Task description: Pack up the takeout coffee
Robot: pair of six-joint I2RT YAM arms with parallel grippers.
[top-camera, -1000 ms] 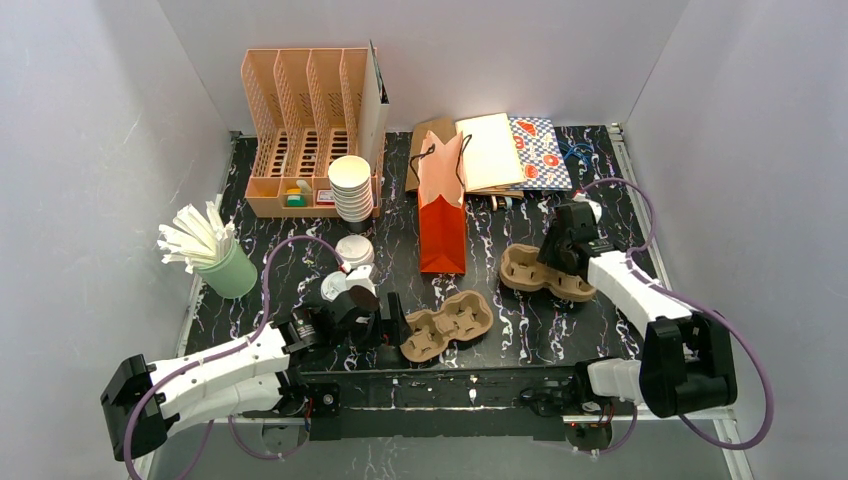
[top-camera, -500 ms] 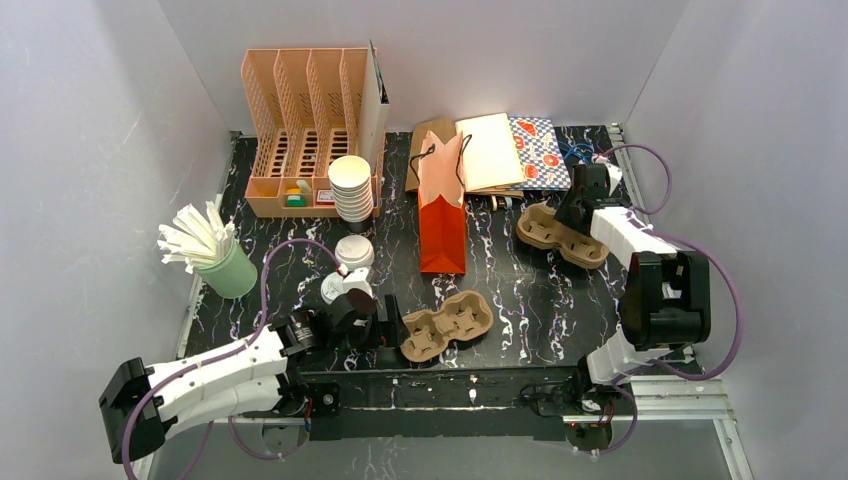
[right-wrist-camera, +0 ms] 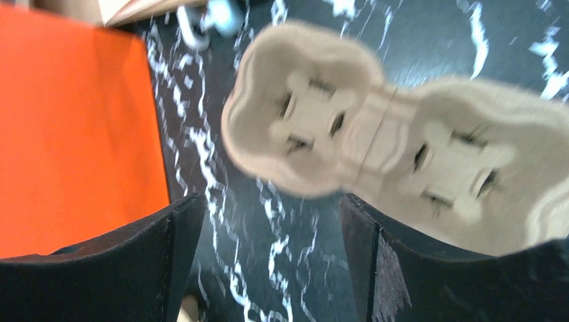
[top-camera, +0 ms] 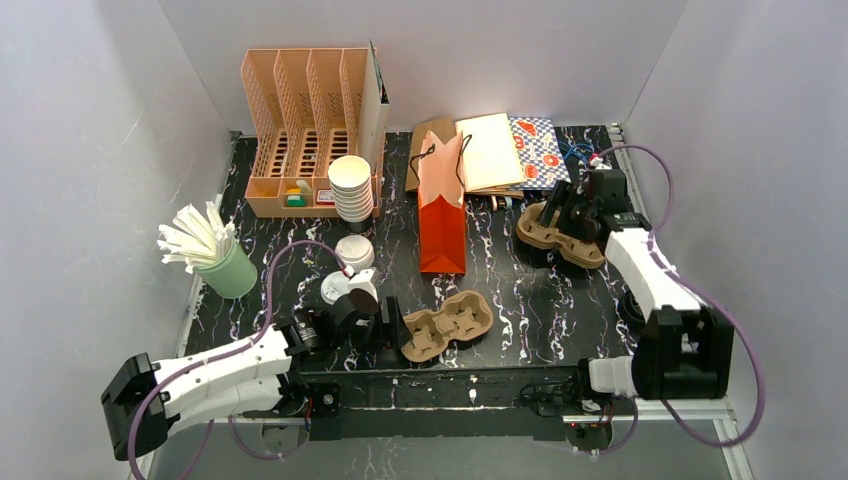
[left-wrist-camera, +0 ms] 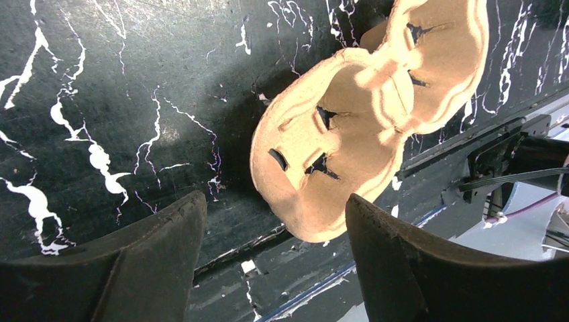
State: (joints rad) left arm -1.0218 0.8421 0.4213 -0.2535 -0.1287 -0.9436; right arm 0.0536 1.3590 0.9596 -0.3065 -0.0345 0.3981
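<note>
Cardboard carrier [left-wrist-camera: 362, 100] by left pincer [left-wrist-camera: 275, 200], spread | right pincer [right-wrist-camera: 270, 198] spread

The surface [top-camera: 520, 300] is overlooked from above and behind the arm bases, facing down; the near cup carrier [left-wrist-camera: 362, 127] is viewed closely past the left end effector [left-wrist-camera: 274, 204]; the far cup carrier [right-wrist-camera: 389, 154] and orange bag [right-wrist-camera: 74, 134] are viewed closely past the right end effector [right-wrist-camera: 270, 204]; both carriers are shared with the overhead view.
</note>
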